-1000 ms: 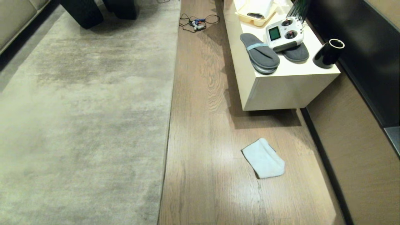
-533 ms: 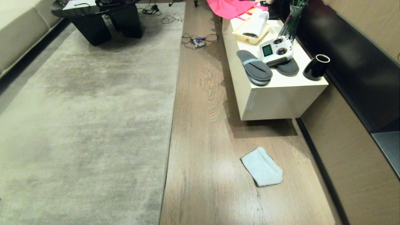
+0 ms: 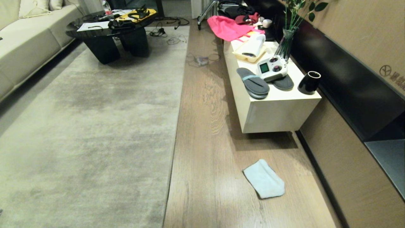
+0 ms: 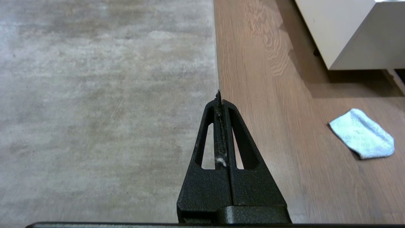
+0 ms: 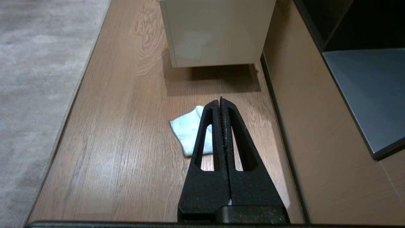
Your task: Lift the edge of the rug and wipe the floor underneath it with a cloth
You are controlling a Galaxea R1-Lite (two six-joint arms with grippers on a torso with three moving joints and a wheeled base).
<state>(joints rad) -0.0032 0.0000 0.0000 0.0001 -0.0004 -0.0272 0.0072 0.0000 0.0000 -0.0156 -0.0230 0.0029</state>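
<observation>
A large mottled beige-grey rug lies flat on the left, and its straight rug edge (image 3: 173,136) runs up the picture beside the wood-grain floor (image 3: 205,136). The pale blue cloth (image 3: 263,183) lies crumpled on the floor in front of the white cabinet. Neither arm shows in the head view. My left gripper (image 4: 219,92) is shut with nothing in it and hangs high over the rug edge (image 4: 216,63); the cloth (image 4: 362,133) lies off to its side. My right gripper (image 5: 220,98) is also shut and empty, high above the floor, partly covering the cloth (image 5: 190,129).
A low white cabinet (image 3: 278,110) stands to the right with grey slippers (image 3: 253,84), a remote controller (image 3: 271,67) and a black cup (image 3: 308,83) on it. A dark skirting and wall (image 3: 348,164) close the right side. A black coffee table (image 3: 110,34), a sofa (image 3: 25,47) and loose cables (image 3: 199,59) are farther off.
The whole head view has tilted up: the cloth, cabinet and rug have slid down the picture, and the coffee table, sofa and pink fabric have come into sight. Nothing on the floor has moved.
</observation>
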